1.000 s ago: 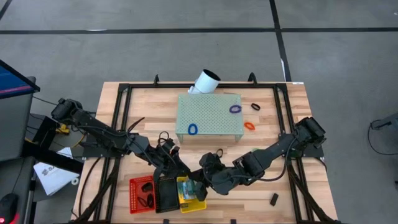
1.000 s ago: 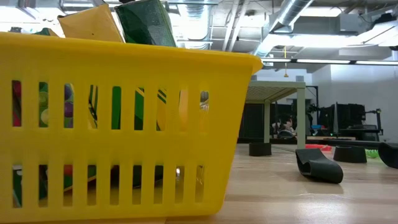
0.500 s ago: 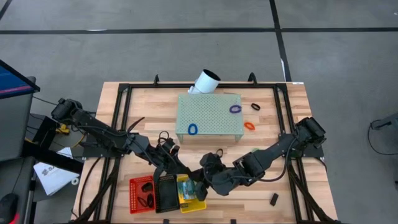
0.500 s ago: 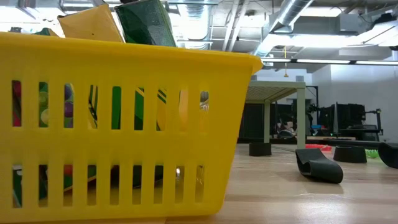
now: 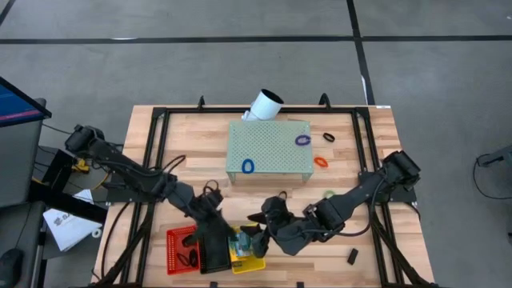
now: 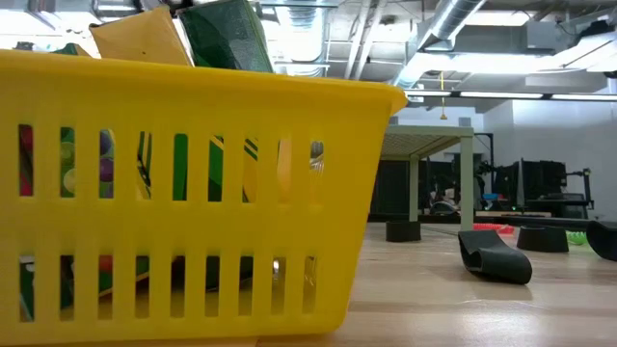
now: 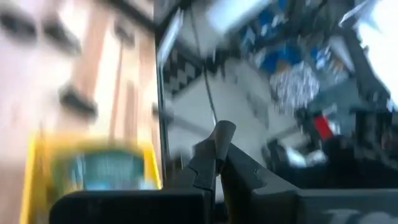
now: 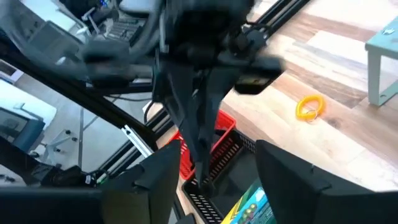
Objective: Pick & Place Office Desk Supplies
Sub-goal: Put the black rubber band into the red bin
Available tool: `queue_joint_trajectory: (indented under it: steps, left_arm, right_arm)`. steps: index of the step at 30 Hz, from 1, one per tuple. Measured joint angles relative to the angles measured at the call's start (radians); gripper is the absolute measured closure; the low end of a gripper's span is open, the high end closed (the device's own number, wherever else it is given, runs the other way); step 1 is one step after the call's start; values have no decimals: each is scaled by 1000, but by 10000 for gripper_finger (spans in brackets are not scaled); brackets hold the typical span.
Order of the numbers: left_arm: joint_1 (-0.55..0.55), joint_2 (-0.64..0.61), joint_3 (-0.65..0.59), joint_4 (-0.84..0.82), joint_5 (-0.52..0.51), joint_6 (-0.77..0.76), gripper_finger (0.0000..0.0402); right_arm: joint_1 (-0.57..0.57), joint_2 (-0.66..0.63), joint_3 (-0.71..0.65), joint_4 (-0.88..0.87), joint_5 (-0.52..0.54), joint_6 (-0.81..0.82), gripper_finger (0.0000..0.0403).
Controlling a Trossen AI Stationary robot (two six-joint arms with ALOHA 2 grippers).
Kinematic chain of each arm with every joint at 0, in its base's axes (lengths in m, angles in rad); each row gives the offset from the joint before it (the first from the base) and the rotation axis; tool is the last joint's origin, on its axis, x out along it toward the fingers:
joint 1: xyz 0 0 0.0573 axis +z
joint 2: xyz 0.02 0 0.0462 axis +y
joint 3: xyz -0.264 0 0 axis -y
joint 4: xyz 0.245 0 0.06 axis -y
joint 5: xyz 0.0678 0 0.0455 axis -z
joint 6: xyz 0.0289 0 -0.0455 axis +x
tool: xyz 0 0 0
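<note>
On the pale wooden table (image 5: 336,256), the yellow slotted basket (image 5: 246,254) holds printed crayon boxes (image 6: 143,39). The open right gripper (image 5: 254,234) and the closed left gripper (image 5: 226,242) holding a small dark item meet above it. Farther off, coloured loops (image 5: 302,140) lie scattered.

Grey floor (image 5: 240,64) crossed by dark lines surrounds the wooden table (image 5: 352,256); silver ducts (image 6: 453,24) and strip lights (image 6: 501,94) hang overhead; a pale bench (image 6: 429,140) stands behind; dark equipment fills the room's far side.

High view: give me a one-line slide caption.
Both grippers, left and right, meet over the red, black and yellow baskets; loops remain around the green block.
</note>
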Motion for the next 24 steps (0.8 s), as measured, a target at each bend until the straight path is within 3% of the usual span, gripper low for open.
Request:
queue_joint_trajectory:
  steps: [10,16,20,24]
  left_arm:
    - [-224,-173,0,-572,42,-249,399]
    - [-334,-159,0,-801,25,-383,399]
    - [-362,-110,0,-881,-31,-428,393]
    - [-356,-70,0,-875,-48,-430,354]
  right_arm:
    - [-1,-6,0,-23,22,21,201]
    - [-4,-6,0,-43,37,27,206]
    - [-4,-6,0,-62,42,38,206]
    - [-4,-6,0,-81,44,65,207]
